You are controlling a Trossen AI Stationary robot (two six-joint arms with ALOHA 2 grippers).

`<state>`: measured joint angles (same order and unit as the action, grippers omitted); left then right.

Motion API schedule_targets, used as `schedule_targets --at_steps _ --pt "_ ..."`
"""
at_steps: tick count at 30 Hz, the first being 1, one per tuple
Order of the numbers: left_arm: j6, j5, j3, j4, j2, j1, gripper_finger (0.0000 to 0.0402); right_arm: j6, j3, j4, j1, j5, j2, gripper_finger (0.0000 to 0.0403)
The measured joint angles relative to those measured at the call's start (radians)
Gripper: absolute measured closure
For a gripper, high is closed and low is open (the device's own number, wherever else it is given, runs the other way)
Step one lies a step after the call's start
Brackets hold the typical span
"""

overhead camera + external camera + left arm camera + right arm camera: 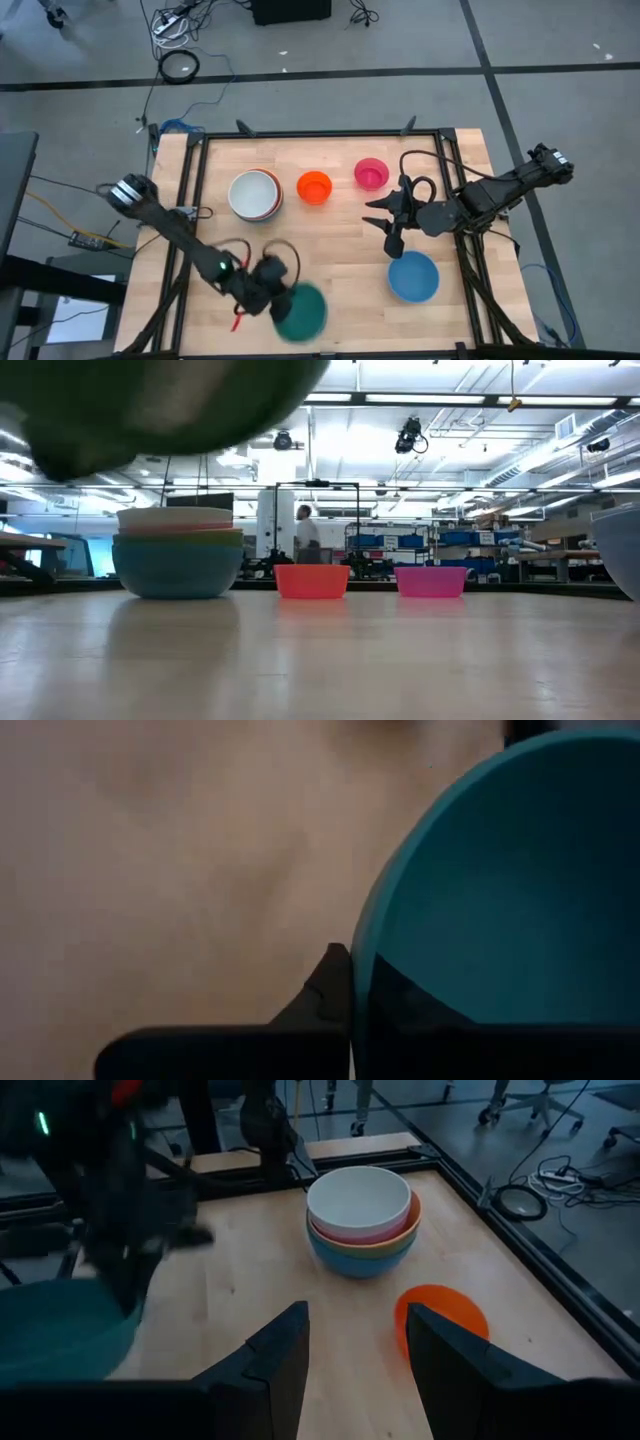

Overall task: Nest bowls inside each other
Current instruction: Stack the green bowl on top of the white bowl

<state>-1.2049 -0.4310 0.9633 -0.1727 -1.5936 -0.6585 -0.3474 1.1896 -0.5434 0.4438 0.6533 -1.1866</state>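
My left gripper (pixel 272 290) is shut on a teal bowl (pixel 300 312) near the table's front edge, left of centre. In the low view the bowl (pixel 150 400) hangs above the table. A stack of bowls (pixel 255 195), white on top of pink, grey-green and light blue, stands at the back left. To its right, an orange bowl (pixel 314 187) and a magenta bowl (pixel 371 173) stand on their bases. A blue bowl (pixel 413 277) stands at the front right. My right gripper (pixel 390 225) hovers open just beyond the blue bowl, holding nothing. My left gripper holds the teal bowl by its rim (pixel 362 945) on the side toward the table's left. One finger (pixel 328 988) is outside the wall and the other is inside the bowl. The fingers slant down from the left. The bowl is lifted clear of the table.
A black frame (pixel 320 133) runs along the table's far edge and both sides. Bare wood lies in the middle (pixel 330 250), between the stack and the blue bowl. Cables lie on the floor beyond the table. A person (pixel 308 530) stands far off in the room.
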Motion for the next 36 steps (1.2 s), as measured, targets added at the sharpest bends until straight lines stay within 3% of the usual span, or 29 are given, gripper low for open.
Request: schedule_targets --at_steps 4,8,12,20,30,36 --pt "0.019 -0.212 0.165 -0.572 0.104 0.038 0.0398 0.000 0.000 0.000 -0.002 0.004 -0.006 0.0247" --pt "-0.072 -0.372 0.356 -1.087 0.151 0.086 0.0398 -0.001 0.000 0.001 -0.002 0.013 -0.024 0.0247" --pt "-0.136 -0.453 0.477 -1.392 0.149 0.149 0.0398 0.004 0.000 0.013 -0.007 0.016 -0.058 0.0247" --pt "0.021 -0.437 0.437 -1.395 0.185 0.335 0.0398 0.004 0.000 0.045 -0.016 0.003 -0.138 0.0247" --pt "0.046 -0.419 0.254 -1.398 0.188 0.512 0.0398 0.010 0.000 0.126 -0.013 -0.029 -0.151 0.0247" --pt "0.045 -0.393 0.179 -1.380 0.188 0.545 0.0398 0.010 0.000 0.124 -0.013 -0.033 -0.150 0.0247"
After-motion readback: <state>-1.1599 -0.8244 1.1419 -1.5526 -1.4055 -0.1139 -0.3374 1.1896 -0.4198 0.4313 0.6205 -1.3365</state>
